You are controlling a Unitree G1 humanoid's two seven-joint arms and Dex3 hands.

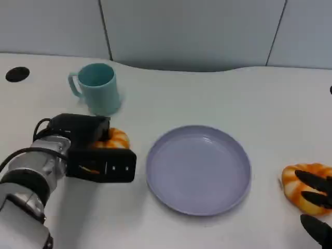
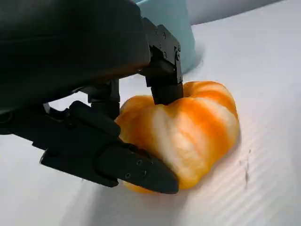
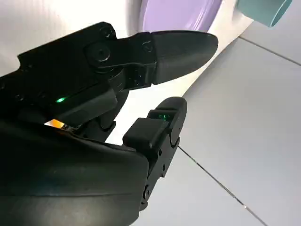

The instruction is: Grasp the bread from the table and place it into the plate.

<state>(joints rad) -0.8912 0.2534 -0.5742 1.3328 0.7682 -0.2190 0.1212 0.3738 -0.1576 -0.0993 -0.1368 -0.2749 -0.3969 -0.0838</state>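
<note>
Orange bread [image 2: 188, 132] gripped by left hand [image 2: 117, 136].

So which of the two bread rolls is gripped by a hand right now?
The roll beside the teal mug, gripped by the left hand's fingers. The other roll lies right of the plate, under the right hand.

Matt white tabletop [image 1: 218, 93], smooth, faintly ribbed close up. Smooth lavender plate [image 1: 198, 168] of plastic look, soft sheen at the rim. Teal mug [image 1: 97, 88], smooth and matt. Bread [image 2: 188, 132] with glossy orange and cream stripes, like moulded plastic. Left hand [image 1: 98, 150] in matt black plastic, fingers [image 2: 131, 167] studded with small screws. Brushed silver metal on the forearm [image 1: 36, 171].
</note>
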